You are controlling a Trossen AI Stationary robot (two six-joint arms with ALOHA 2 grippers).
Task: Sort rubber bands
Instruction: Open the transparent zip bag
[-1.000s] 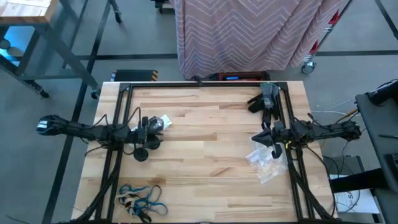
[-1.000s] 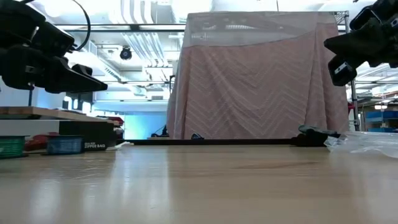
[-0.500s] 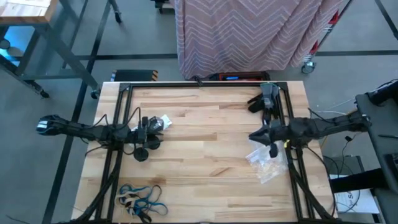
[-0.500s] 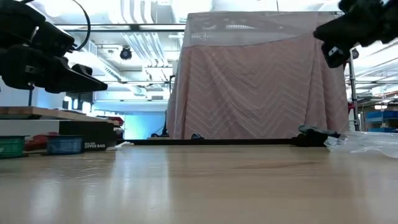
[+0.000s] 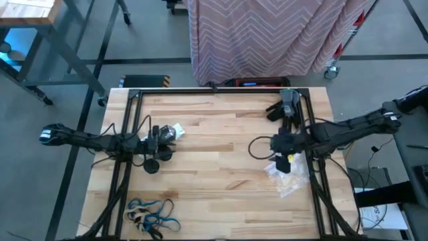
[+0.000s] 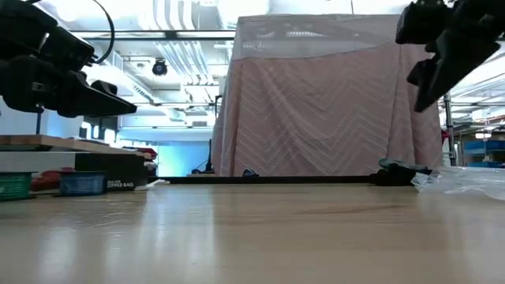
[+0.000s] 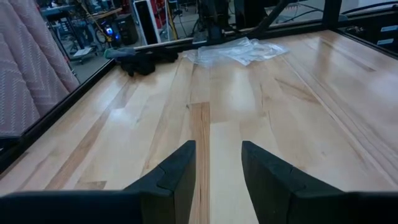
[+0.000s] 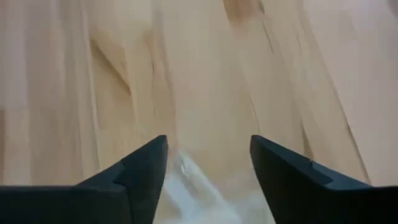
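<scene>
My right end effector (image 5: pixel 273 154) has just sprung wide open, empty, beside the crinkly clear plastic bags (image 5: pixel 286 175); the left end effector (image 7: pixel 217 163), part-open, holds nothing. The blue, tan and black rubber bands (image 5: pixel 152 214) lie in a tangled heap, at the pale wooden counter (image 5: pixel 214 194) edge, unsorted.

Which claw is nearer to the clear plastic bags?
The right claw is nearer: it is above the table just beside the plastic bags. The left claw is far across the table from them.
</scene>
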